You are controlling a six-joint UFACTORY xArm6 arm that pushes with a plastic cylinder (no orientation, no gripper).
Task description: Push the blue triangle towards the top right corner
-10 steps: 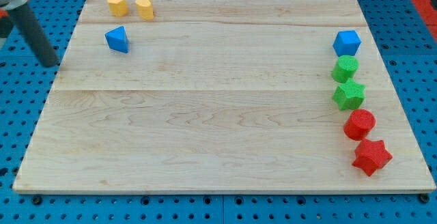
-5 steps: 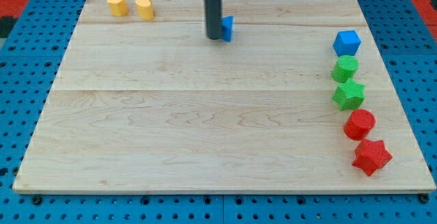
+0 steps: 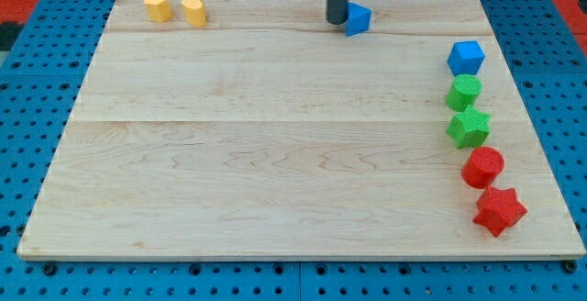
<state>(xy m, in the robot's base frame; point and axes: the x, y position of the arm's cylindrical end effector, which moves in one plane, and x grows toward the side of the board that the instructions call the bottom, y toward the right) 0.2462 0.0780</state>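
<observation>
The blue triangle (image 3: 358, 18) lies near the top edge of the wooden board (image 3: 275, 154), right of the middle. My tip (image 3: 337, 21) stands right against the triangle's left side, and the dark rod rises out of the view's top. The triangle shows almost whole beside the rod.
Two yellow blocks (image 3: 157, 5) (image 3: 193, 10) sit at the top left. Down the right edge stand a blue cube (image 3: 465, 58), a green round block (image 3: 463, 91), a green star (image 3: 469, 128), a red round block (image 3: 482, 166) and a red star (image 3: 499, 210).
My tip went from off the board's left to the blue triangle and pushed it right and up, from the top left to right of the top middle.
</observation>
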